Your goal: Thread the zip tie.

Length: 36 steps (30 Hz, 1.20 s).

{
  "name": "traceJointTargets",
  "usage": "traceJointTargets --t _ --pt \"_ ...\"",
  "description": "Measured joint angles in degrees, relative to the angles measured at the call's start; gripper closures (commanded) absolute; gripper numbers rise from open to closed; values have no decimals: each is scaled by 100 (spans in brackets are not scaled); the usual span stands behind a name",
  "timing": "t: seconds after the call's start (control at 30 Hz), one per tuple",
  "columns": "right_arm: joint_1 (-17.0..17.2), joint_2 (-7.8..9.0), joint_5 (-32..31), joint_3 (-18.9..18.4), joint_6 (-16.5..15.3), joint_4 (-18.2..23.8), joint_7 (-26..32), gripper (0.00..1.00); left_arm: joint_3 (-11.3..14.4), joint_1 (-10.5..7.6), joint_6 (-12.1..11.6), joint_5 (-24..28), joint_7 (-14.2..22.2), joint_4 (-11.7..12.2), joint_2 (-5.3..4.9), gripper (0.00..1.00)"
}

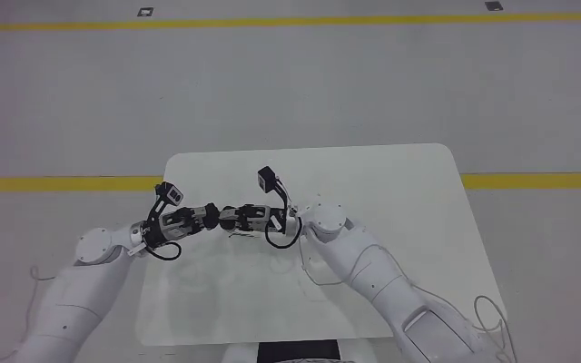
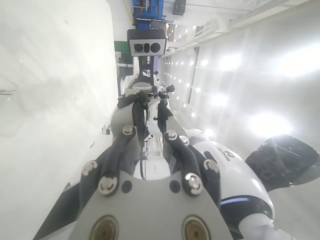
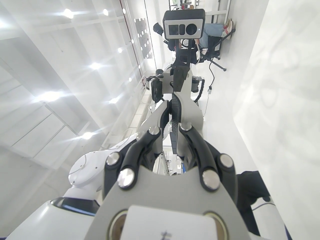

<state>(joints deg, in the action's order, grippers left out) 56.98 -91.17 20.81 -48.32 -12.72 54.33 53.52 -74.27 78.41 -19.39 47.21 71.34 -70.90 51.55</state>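
My two grippers meet tip to tip above the left middle of the white table [image 1: 399, 181]. The left gripper [image 1: 212, 218] comes in from the left, the right gripper [image 1: 227, 219] from the right. A thin black strip, the zip tie [image 2: 143, 136], runs lengthwise between the left gripper's [image 2: 152, 98] dark fingers [image 2: 136, 116], which are still slightly apart. The right gripper [image 3: 172, 101] has its fingers [image 3: 180, 111] pressed together right in front of the left gripper's tips. Whether the right gripper also pinches the tie is hidden.
Each wrist camera [image 2: 146, 46] sticks up above the meeting point. Black cables [image 1: 283, 238] loop under the right wrist. The table's front edge [image 1: 272, 343] lies close to the arms. Bare tabletop stretches to the right and far side.
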Motion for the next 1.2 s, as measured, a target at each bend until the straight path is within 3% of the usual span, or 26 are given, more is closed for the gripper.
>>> traceJointTargets --t 0.27,0.4,0.7,0.73,0.77,0.97,1.2 --pt "-5 0 38 22 -38 -10 -18 100 2 -6 -9 -62 -10 25 12 92" --pt "-2 -1 88 24 -49 -15 -29 100 -12 -7 -9 -105 -22 23 19 100" --pt "-16 9 133 19 -54 -32 -16 100 -35 2 -9 -171 -62 14 41 100" --pt "-15 9 152 21 -40 -33 0 72 -38 1 -9 -176 -65 14 44 100" --pt "-18 9 174 21 -18 -38 24 0 -42 0 -9 -183 -70 13 46 100" --pt "-12 10 323 -28 -38 -61 -21 0 -147 28 -9 -198 -58 -46 52 100" --pt "90 97 471 -294 -183 -4 -57 0 -486 143 -9 -288 119 -215 68 100"
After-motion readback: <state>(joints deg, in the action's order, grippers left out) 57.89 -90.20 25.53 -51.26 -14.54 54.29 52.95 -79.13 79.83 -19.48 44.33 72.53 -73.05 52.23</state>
